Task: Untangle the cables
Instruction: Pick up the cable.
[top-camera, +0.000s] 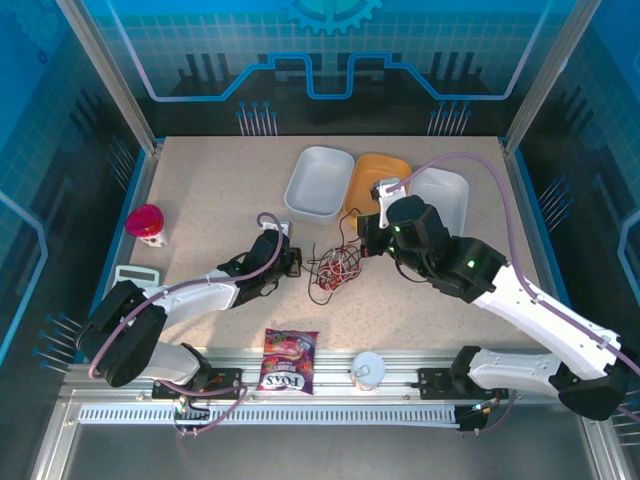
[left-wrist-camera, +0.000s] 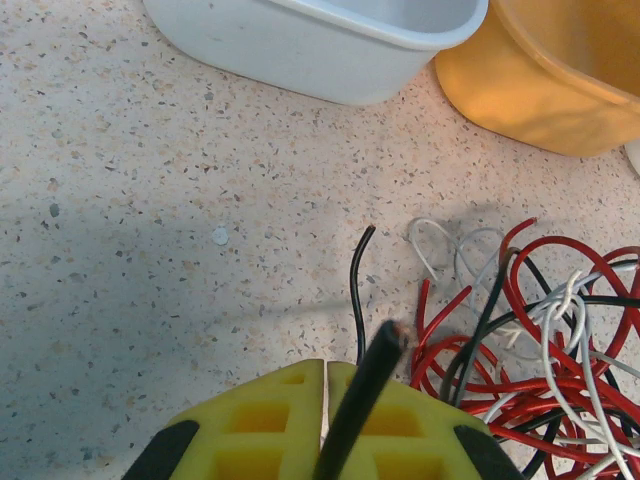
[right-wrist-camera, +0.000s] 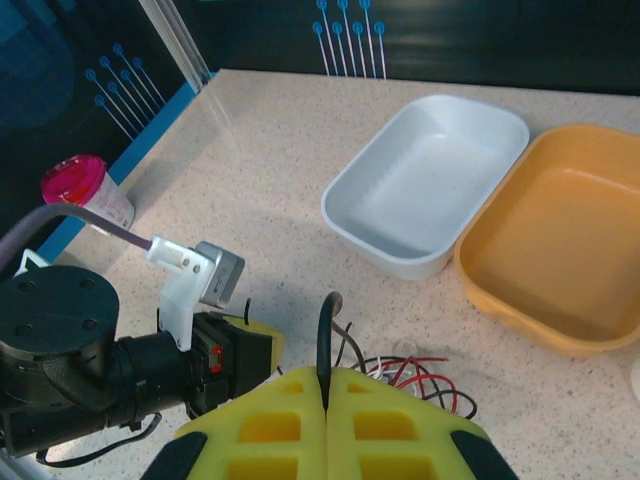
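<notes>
While left pincer (left-wrist-camera: 325, 420) and right pincer (right-wrist-camera: 326, 410) nip them, cables (top-camera: 335, 267) between

A snack bag (top-camera: 288, 360) lies at the near edge of the worktop (top-camera: 215, 195), the one item in the scene that carries printing. A line of bold white letters runs across the near end of its purple and pink wrapper, upside down from the overhead camera and too small and blurred to read as a word or brand. On the blue back panel (top-camera: 200, 50), a gear emblem (top-camera: 333, 12) sits at top centre above printed circuit-style lines, with no wording. No other text, label or number is legible.
</notes>
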